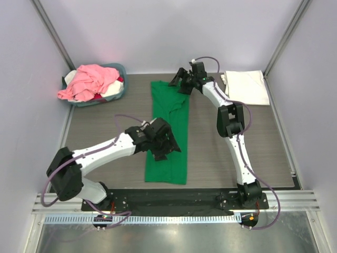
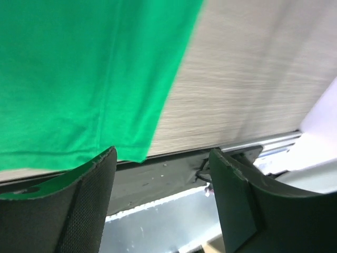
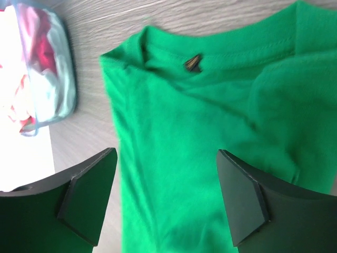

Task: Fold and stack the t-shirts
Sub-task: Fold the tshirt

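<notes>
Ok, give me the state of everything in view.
Bright green cloth t-shirt: folded lengthwise into a strip, lying flat.
White cloth t-shirt: folded, lying far right.
Round blue-grey basket: heaped full.
Pink cloth t-shirt: crumpled inside it.
Left fingers: open, empty.
Right fingers: open, empty.

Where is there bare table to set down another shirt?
The widest bare table lies right of the right arm, nearer than the white t-shirt. A narrower strip runs between the green t-shirt and that arm. Another lies between the basket and left arm. Crowded: the middle, where left end effector and right end effector hang over the green t-shirt.
</notes>
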`<state>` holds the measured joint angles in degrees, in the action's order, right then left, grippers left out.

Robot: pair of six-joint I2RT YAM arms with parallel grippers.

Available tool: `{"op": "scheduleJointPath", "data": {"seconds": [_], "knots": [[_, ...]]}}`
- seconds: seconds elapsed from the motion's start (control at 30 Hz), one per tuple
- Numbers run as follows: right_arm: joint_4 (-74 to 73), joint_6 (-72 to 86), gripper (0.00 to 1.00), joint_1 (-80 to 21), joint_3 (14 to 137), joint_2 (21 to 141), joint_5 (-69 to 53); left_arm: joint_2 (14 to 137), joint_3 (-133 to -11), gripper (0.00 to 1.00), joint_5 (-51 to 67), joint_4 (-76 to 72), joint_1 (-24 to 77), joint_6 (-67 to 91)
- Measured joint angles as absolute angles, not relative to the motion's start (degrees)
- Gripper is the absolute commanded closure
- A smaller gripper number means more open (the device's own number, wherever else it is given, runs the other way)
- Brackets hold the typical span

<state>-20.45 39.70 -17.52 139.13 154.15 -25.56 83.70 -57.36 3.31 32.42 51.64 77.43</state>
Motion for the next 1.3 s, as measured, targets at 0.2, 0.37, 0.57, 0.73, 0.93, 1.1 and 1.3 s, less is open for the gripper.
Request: {"op": "scheduleJointPath", "data": {"seconds": [0.2,0.37,0.57,0.73,0.93,1.1,1.3], "knots": [[-24.1,38.9,0.18,-17.5,126.7,138.5,-23.5,75.1,-66.6,0.25,-7.7,45.7,50.1,71.4],[-29.0,37.8,0.18,-18.4,104.6,111.7,-17.3,65.5,-62.3,0.25,-11.2,51.3,44.0,68.5],[-29.7,41.6,0.21,-27.7,71.1,80.5,-11.1,57.1,-51.5,0.27,-10.9,51.9,42.2,66.6],[-29.8,50.4,0.31,-40.0,47.3,70.2,-9.7,53.4,-42.6,0.30,-8.4,49.5,42.2,66.9],[-28.4,59.0,0.49,-48.6,33.3,63.5,-8.0,49.8,-35.8,0.30,-6.0,45.6,42.1,67.2],[-19.6,63.8,0.56,-50.3,27.5,64.0,-9.1,49.6,-33.4,0.31,-4.4,42.7,42.1,67.3],[-14.8,65.4,0.58,-51.8,26.3,68.5,-10.0,49.8,-29.2,0.34,-2.4,39.6,42.1,68.2]]}}
